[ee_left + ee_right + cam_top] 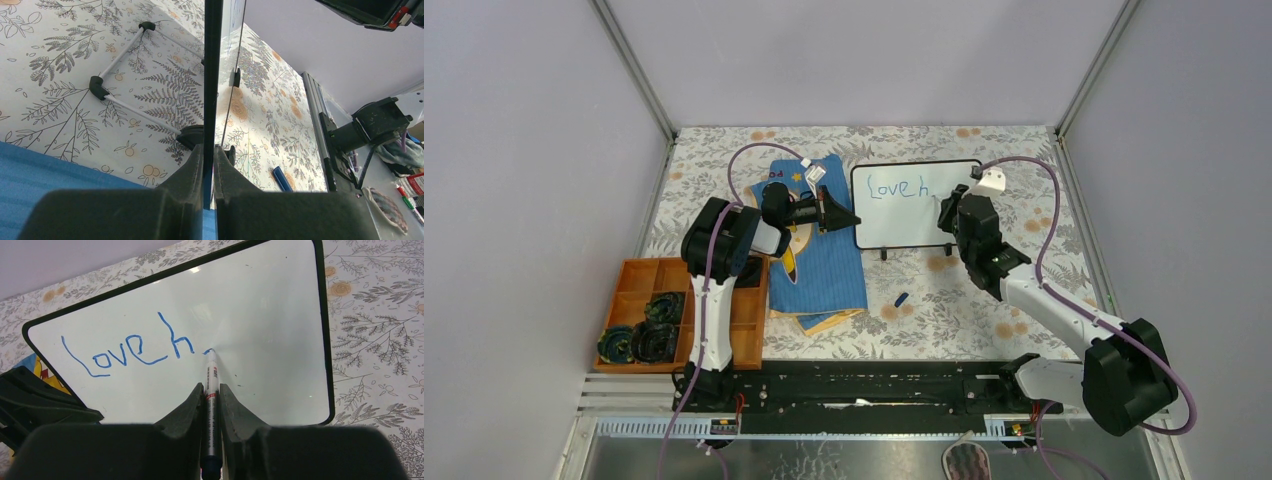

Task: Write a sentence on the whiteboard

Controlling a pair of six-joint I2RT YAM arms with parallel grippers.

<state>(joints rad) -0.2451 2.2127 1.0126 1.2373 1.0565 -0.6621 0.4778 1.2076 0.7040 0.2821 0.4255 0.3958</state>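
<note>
The whiteboard (pixel 904 215) stands on little black feet near the table's middle back. It also shows in the right wrist view (pixel 260 315). Blue writing (pixel 127 350) on it reads "Love h", with a small dot begun after the h. My right gripper (pixel 212 390) is shut on a white marker (pixel 211 385) whose blue tip touches the board just right of the h. My left gripper (pixel 208 150) is shut on the board's left edge (pixel 212 75), seen edge-on there. In the top view the left gripper (pixel 849 217) is at the board's left side and the right gripper (pixel 946 212) is in front of the board.
A blue cartoon-print cloth (pixel 824 270) lies left of the board under the left arm. A blue marker cap (pixel 901 299) lies on the floral table cover in front of the board. An orange tray (pixel 629 275) with dark items sits at the near left.
</note>
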